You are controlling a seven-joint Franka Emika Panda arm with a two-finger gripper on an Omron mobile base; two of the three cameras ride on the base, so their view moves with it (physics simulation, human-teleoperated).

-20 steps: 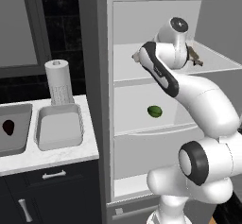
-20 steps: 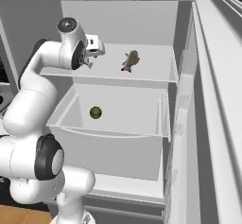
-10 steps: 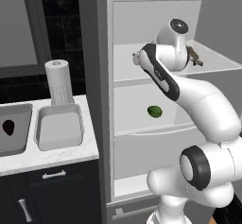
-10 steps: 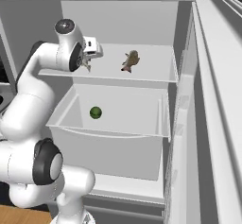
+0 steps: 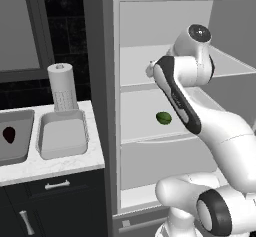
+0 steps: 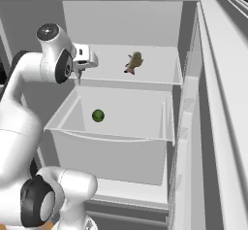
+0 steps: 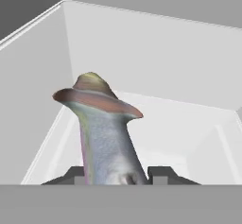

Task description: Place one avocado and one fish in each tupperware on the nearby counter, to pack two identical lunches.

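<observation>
A pale silvery-grey fish [image 7: 106, 142] stands between my gripper's [image 7: 119, 176] dark fingertips [image 7: 75, 173], tail fin up, and the jaws are closed against its body. In the right base view my gripper [image 6: 79, 75] is at the left end of the fridge's upper shelf. An olive-brown fish [image 6: 133, 62] lies further right on that shelf. The round green avocado [image 6: 98, 115] [image 5: 163, 117] rests in the open drawer below. On the counter [image 5: 55, 163] sit a paler tupperware [image 5: 63, 137], empty, and a darker one [image 5: 20, 148] holding the blackish-maroon avocado [image 5: 8, 134].
A paper towel roll [image 5: 62, 87] stands behind the paler tray. The open fridge door [image 6: 213, 127] runs along the right side. The drawer's front wall [image 6: 111, 151] juts out beneath the shelf. Dark cabinet fronts [image 5: 50, 206] lie under the counter.
The jaws have closed in on the silvery fish. The hand has moved back toward the fridge's front at the left end of the shelf; the other fish and the avocados have stayed put.
</observation>
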